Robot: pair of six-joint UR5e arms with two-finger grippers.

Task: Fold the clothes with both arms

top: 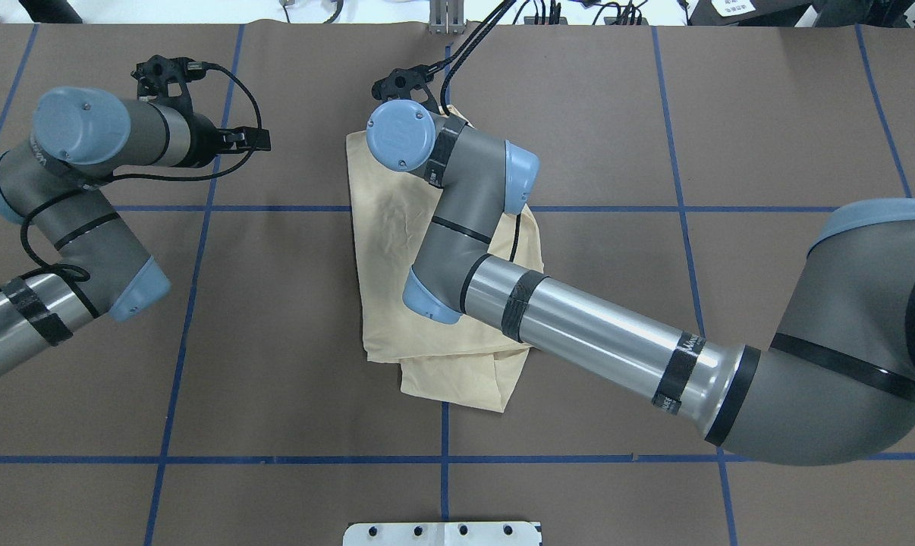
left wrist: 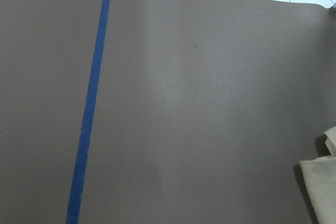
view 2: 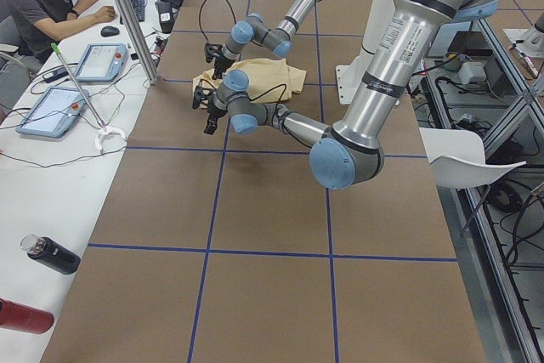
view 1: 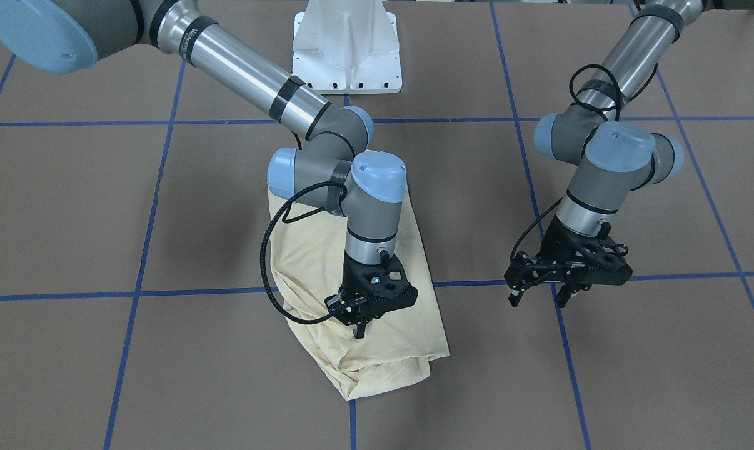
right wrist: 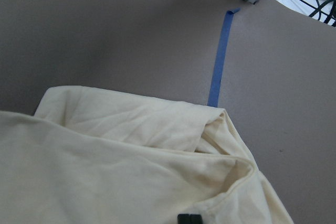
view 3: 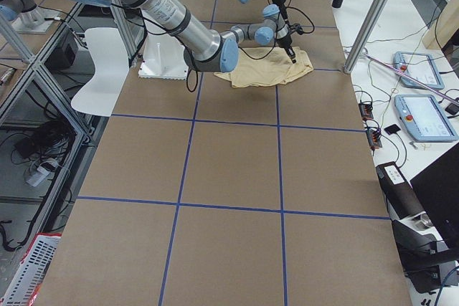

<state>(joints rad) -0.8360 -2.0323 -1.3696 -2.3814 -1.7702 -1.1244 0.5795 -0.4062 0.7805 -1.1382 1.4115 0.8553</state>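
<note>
The right gripper [view 1: 359,326] was seen with its jaws drawn together and its tips pointed down at the operators'-side end of the T-shirt [view 1: 377,359]. The fingertips [right wrist: 189,218] were shown pressed to each other right at the cloth, but whether a pinch of fabric was caught between them could not be told. The left gripper [view 1: 537,299] was held with its jaws spread and nothing between them, above bare table [view 1: 70,206] and well apart from the garment.

The T-shirt was laid near the middle of the table as a narrow folded bundle, with no print shown. Its long axis was set from the robot's side to the operators' side, slightly slanted. From the left gripper the bundle lay toward the robot's right, its operators'-side end roughly level with that gripper. From the right gripper it lay directly beneath. The right arm was therefore judged the nearer. A lengthwise fold would be expected to need the left gripper carried across to that same end.

One T-shirt, two arms and two grippers were counted.
</note>
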